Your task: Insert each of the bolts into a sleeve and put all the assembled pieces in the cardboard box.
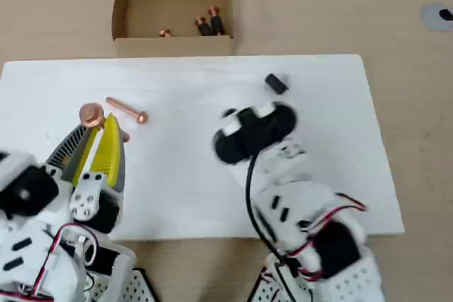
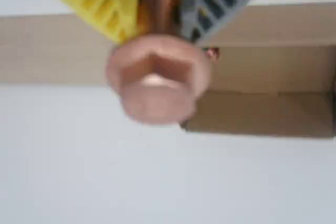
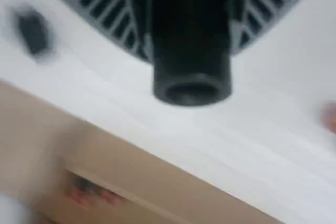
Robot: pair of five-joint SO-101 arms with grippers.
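Currently the left gripper [image 2: 160, 17] is clenched on a copper bolt [image 2: 157, 77], its head past the fingers, over the near-left part of the white mat [image 1: 184, 175]. A second bolt [image 1: 127, 111] lies loose on the mat, just right of it. The right gripper [image 3: 191, 35] grasps a black sleeve [image 3: 191, 61] at mid-mat. A spare sleeve [image 1: 276, 83] lies farther off. The cardboard box [image 1: 127, 5] sits on the desk [image 1: 410, 104] beyond the mat's far edge and holds assembled pieces [image 1: 210, 22].

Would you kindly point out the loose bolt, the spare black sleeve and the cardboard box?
loose bolt [image 1: 126, 110], high view, middle of shank.
spare black sleeve [image 1: 276, 83], high view, its middle.
cardboard box [image 1: 173, 47], high view, near wall.
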